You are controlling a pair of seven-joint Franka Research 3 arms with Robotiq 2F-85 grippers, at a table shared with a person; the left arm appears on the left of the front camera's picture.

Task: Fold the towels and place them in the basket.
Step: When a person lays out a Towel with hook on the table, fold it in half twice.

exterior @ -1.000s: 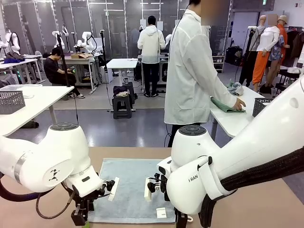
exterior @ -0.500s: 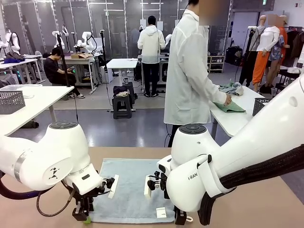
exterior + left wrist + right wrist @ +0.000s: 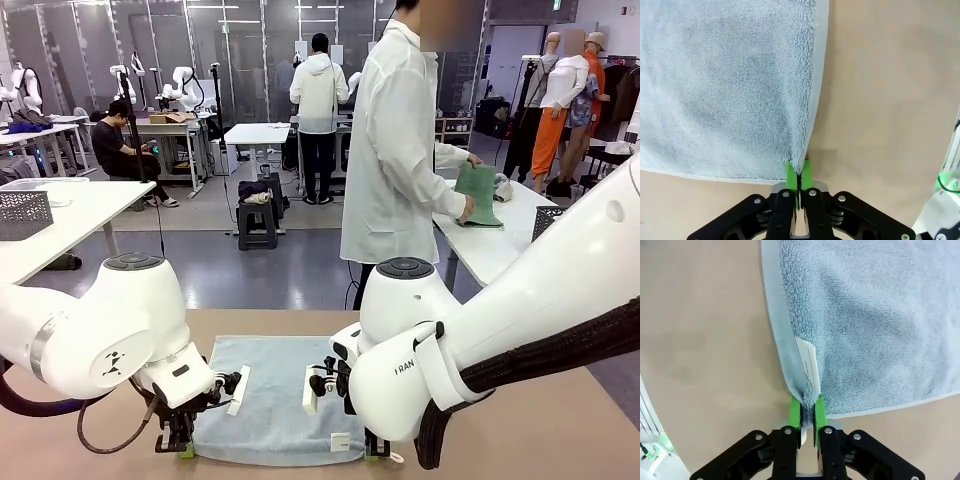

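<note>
A pale blue-grey towel (image 3: 270, 395) lies spread flat on the tan table (image 3: 560, 420) between my two arms. My left gripper (image 3: 184, 446) is down at its near left corner; in the left wrist view the green pads (image 3: 807, 173) are shut on the towel's (image 3: 725, 85) corner edge. At the near right corner my right gripper (image 3: 374, 450) pinches the towel (image 3: 870, 315) beside its white label (image 3: 807, 362), and the right wrist gripper (image 3: 806, 414) sits at that pinch. A dark grey lattice basket (image 3: 22, 213) stands on a white side table at the left.
Another dark lattice basket (image 3: 548, 222) sits on the white table at the right, where a person in a white coat holds up a green cloth (image 3: 480, 195). Bare tan tabletop lies on both sides of the towel.
Both grippers have closed on the towel's near corners. The person at the far table has lifted the green cloth off that table.
</note>
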